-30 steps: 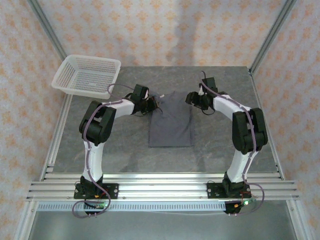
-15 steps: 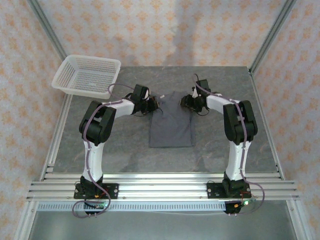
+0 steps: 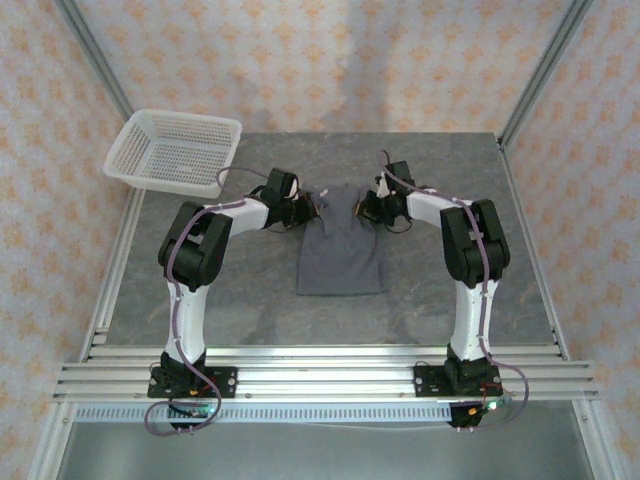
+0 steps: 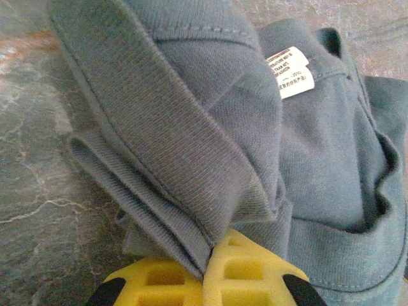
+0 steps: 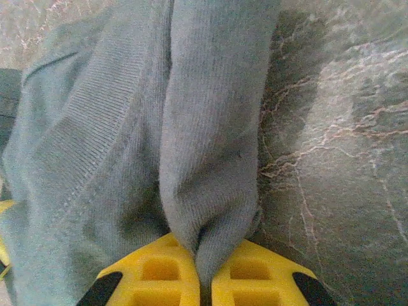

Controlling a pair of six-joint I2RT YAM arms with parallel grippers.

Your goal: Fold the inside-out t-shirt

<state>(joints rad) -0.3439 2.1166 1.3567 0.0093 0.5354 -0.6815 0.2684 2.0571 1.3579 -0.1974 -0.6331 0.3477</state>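
The inside-out t-shirt [image 3: 340,250] lay on the table [image 3: 430,290] between the two grippers, its body trailing away from both toward the arm bases. The left gripper [image 4: 207,271] was closed on a bunched fold of stitched cloth rising straight from its tips; the care label [image 4: 290,72] sat ahead and to the right of that grip. The right gripper [image 5: 201,271] was clamped on a ridge of the same fabric, with bare table just to the right of the grip. The knit appeared light, soft and limp: it would likely sag and crease between the two holds and offer no stiffness. Hold was best taken at layered seams or edges, pinching all plies together.
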